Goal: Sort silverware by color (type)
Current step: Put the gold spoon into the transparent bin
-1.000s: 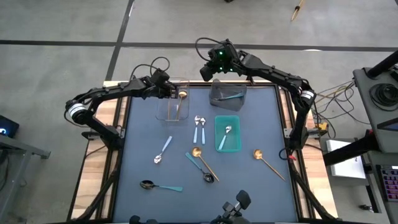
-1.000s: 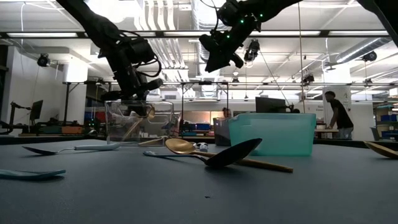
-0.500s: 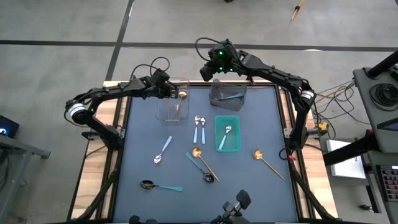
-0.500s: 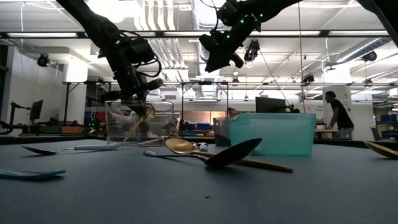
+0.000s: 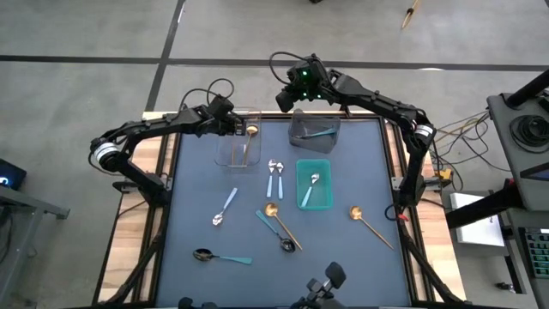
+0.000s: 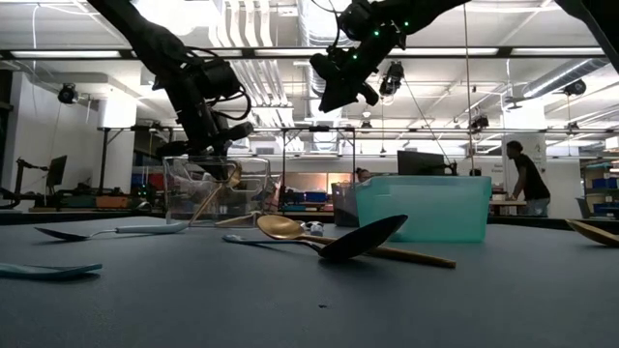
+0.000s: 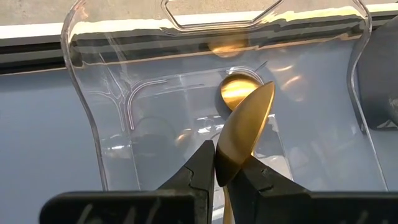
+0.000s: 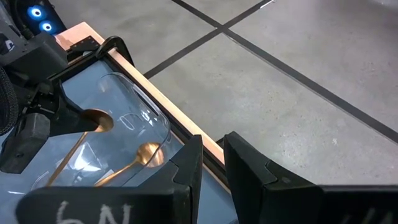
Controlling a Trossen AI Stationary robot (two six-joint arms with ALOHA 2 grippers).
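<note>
Clear plastic bin (image 5: 238,137) sits at the table's (image 5: 360,172) far-left corner, with a grey bin (image 5: 314,129) beside it along the far edge holding a teal-handled spoon (image 5: 322,132). A teal bin (image 5: 314,184) mid-table holds one silver-bowl spoon (image 5: 312,185).

Loose on the mat: two silver spoons with light-blue handles (image 5: 274,177) between the clear and teal bins, another light-blue one (image 5: 225,208) toward the left, a gold spoon crossed with a dark-bowl teal one (image 5: 281,228) at centre, a gold spoon (image 5: 370,225) near the right edge, a dark spoon (image 5: 220,256) near the front-left.

Left gripper (image 7: 225,177) hangs over the clear bin, fingers pinched tight on an all-gold spoon (image 7: 244,127), bowl tilted up; a second gold spoon (image 7: 235,88) lies inside the bin below it.

Right gripper (image 5: 290,93) hovers high above the far edge near the grey bin, fingers slightly apart, nothing between them.

Low view shows a person (image 6: 527,181) far behind; high view doesn't.
</note>
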